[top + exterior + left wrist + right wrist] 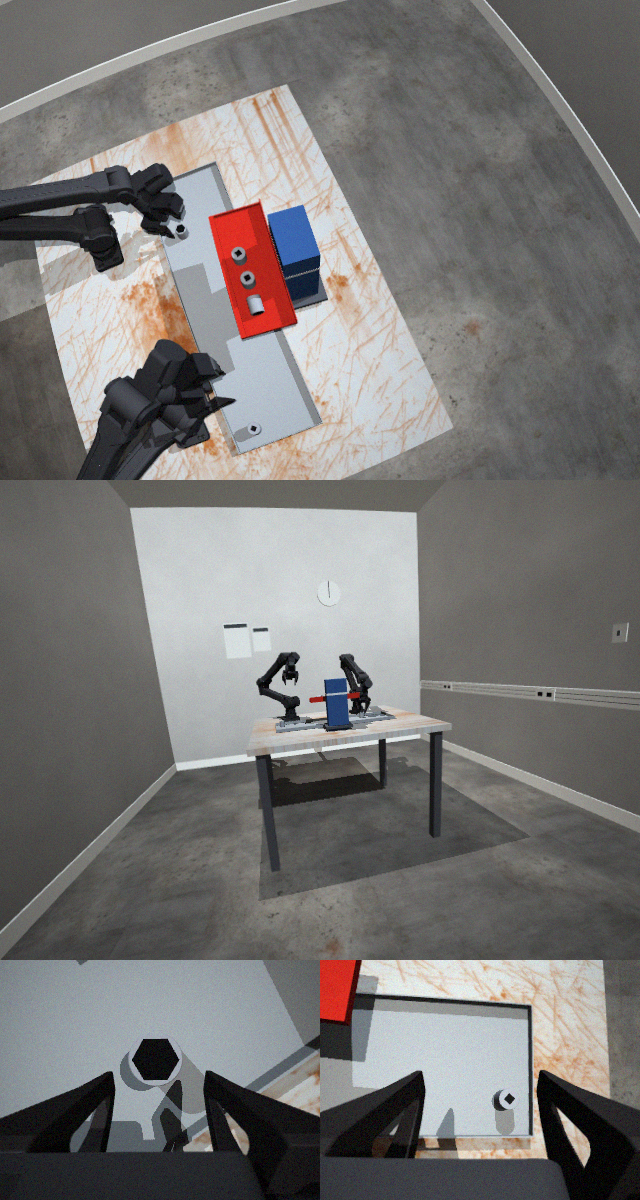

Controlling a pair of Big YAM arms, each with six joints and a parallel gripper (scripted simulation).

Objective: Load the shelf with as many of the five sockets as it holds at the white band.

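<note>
The red shelf [234, 231] [316, 699] [335, 990] hangs on the blue post [293, 232] [337, 712], close to the white band [336, 693]; the exact gap is unclear. Two upright sockets [238, 255] [247, 280] and one socket lying on its side [255, 305] are inside its rim. My left gripper [177, 225] [159, 1080] is open just above an upright socket [182, 234] [174, 1074] in the tray, which shows slightly beyond the fingertips. My right gripper [229, 386] [290, 682] [480, 1080] is open and empty, high above the tray. Another socket [253, 428] [503, 1098] stands in the tray's near-end corner.
The long grey tray [273, 392] [60, 1010] [445, 1050] runs beneath the shelf, with low walls. The shelf overhangs its middle, between the two grippers. The post stands on a dark base [321, 294] beside the tray.
</note>
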